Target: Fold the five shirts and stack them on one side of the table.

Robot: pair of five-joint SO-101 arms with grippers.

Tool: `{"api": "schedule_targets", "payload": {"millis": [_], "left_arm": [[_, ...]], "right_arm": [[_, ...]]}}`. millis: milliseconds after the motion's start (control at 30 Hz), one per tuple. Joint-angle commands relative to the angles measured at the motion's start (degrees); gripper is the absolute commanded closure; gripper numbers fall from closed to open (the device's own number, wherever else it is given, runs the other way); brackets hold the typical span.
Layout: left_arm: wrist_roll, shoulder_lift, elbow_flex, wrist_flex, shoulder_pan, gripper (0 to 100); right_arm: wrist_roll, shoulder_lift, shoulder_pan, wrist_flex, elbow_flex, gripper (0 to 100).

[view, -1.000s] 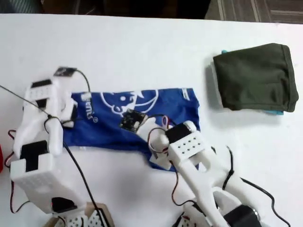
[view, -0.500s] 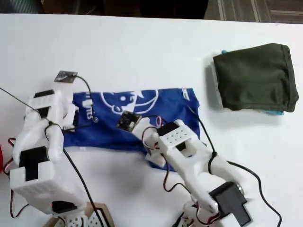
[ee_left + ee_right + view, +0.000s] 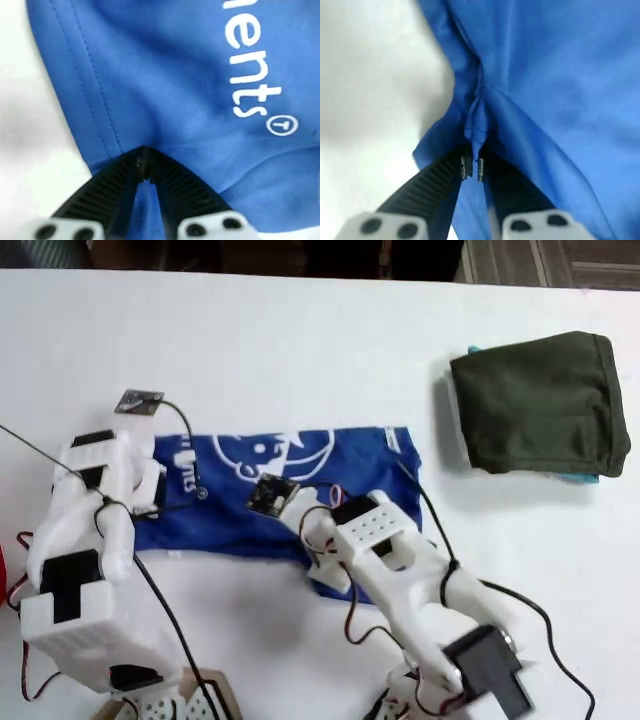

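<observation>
Blue printed soft-fabric shirt point(image 3: 290, 480) lying half-folded mid white table point(image 3: 300, 340), well apart from folded dark green shirt point(image 3: 540, 405). Left gripper point(image 3: 144, 164) pinching stitched hem, right gripper point(image 3: 471, 167) clamping bunched edge. Cloth looking light, floppy, probably sagging between grips, so holding hems at both ends seems right.

We note a blue shirt point(image 3: 240, 490) with white print, lying as a long folded band across the white tabletop point(image 3: 300, 340). Left arm point(image 3: 100, 490) sits over its left end; right arm point(image 3: 385, 540) sits over its near edge, right of centre. Well apart, far right: a folded dark green shirt point(image 3: 540, 405), with a teal edge point(image 3: 580, 478) showing beneath it.
</observation>
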Motion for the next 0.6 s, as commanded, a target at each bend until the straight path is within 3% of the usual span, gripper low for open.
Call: {"api": "schedule_targets", "payload": {"millis": [0, 200, 567], "left_arm": [[-0.26, -0.18, 0.04, -1.93, 0.35, 97], [-0.26, -0.09, 0.04, -2.02, 0.35, 97], [-0.26, -0.09, 0.04, -2.02, 0.35, 97]], "right_arm": [[0.53, -8.40, -0.13, 3.82, -1.23, 98.0], [0.53, -17.80, -0.40, 9.71, -0.88, 98.0], [0.53, -18.15, -0.57, 14.90, -0.79, 97.7]]}}
